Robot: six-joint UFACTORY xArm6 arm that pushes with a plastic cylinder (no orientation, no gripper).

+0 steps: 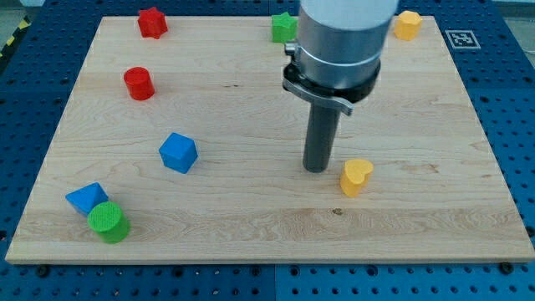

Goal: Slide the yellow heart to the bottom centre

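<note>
Green cylinder (pixel 109 222) sits nearest the view's bottom, at the bottom-left corner of the bench (pixel 251 226), touching or almost touching a blue wedge-like block (pixel 86 198). Yellow heart (pixel 356 176) lies right of centre, in the lower half of the bench. The tool's tip (pixel 317 170) rests just beside the heart on its left, slightly higher in the view; whether they touch cannot be told. The tool is a plain rod with nothing to open or close, and it grips nothing.

Key relation: the heart lies to the view's right of the tip and a little below it, while the bottom-centre goal lies down and left of the heart. So the tip looks to be on the wrong side; judged from this, it would need to go round to the heart's upper right before pushing.

Elsewhere, well apart: blue cube (pixel 178 153), red cylinder (pixel 139 84), red star (pixel 152 22), green star (pixel 284 28), another yellow block (pixel 407 25).
</note>
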